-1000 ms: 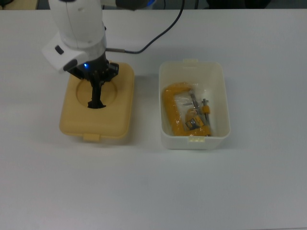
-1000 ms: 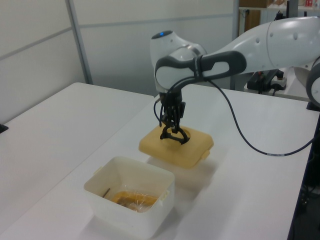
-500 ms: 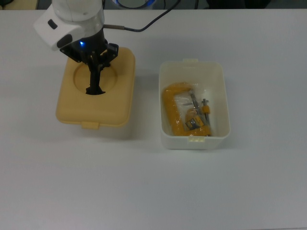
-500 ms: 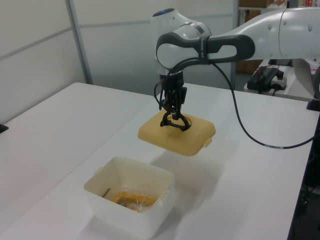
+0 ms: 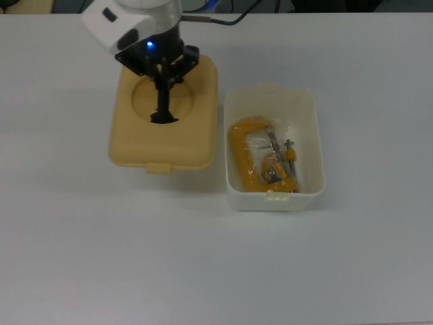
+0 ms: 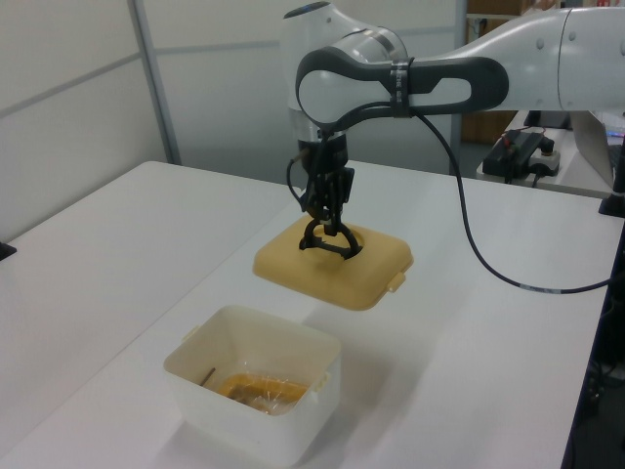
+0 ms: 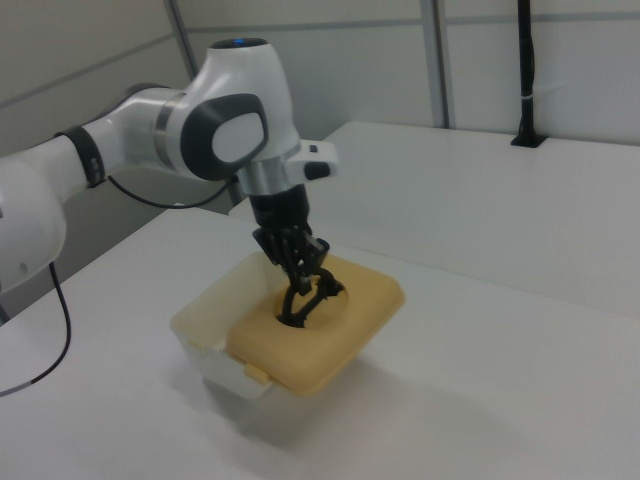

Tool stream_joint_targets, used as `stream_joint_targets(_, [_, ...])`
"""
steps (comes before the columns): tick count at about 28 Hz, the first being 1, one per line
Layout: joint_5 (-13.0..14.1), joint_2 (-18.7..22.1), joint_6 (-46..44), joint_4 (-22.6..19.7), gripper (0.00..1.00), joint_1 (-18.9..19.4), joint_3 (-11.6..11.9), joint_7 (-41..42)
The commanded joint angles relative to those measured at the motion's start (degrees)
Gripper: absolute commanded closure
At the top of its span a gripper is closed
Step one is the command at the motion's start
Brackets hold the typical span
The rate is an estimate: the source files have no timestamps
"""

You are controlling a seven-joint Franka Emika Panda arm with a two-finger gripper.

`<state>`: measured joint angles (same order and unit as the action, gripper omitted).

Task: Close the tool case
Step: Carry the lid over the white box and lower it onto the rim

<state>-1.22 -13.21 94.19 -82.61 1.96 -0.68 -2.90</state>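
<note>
The gripper (image 5: 163, 101) pinches the black handle (image 6: 326, 242) set in the round recess of the tan-yellow lid (image 5: 166, 139), its fingers pressed onto that handle, and carries the lid in the air above the white table (image 5: 203, 271); the left view shows a shadow beneath the lid and a clear gap to the surface. In the top view the lid hangs just to the left of the white tub (image 5: 274, 200), its right edge almost over the tub's left rim but not yet covering it. The tub stands open on the table with the orange C-clamp (image 5: 247, 159) and a few small parts lying inside. Judged from this, the pick-up is done; what remains is to bring the lid squarely over the tub, line up the latch tab (image 5: 159, 168) with the tub's own, lower it and press it home. The table is plain and white. Behind it are pale wall panels, a black cable (image 6: 469, 244) trailing from the arm, and some equipment at the far right of the left view.
</note>
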Motion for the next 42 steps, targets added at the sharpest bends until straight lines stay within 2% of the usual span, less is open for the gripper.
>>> stream_joint_targets(1, [0.08, 0.65, -1.56, 0.52, 1.0, 0.33, -3.18, -4.21])
stream_joint_targets(5, [-0.27, 0.12, -1.3, 0.52, 1.0, 0.94, -5.38, -6.76])
stream_joint_targets(13, [-1.33, -0.85, -1.03, 0.52, 1.0, 6.73, -5.48, -10.72])
stream_joint_targets(17, [-1.33, -1.64, -0.94, 0.52, 1.0, 8.32, -5.48, -11.69])
stream_joint_targets(22, [-2.64, -2.78, -0.59, 0.52, 1.0, 10.52, -5.48, -13.98])
stream_joint_targets(29, [-2.82, -4.01, 2.21, 0.6, 1.0, 11.75, -5.48, -16.43])
stream_joint_targets(33, [-4.13, -4.97, 3.1, 1.83, 1.0, 13.07, -5.48, -18.63])
stream_joint_targets(42, [-4.23, -6.21, 4.06, 3.59, 1.0, 13.16, -5.48, -19.95])
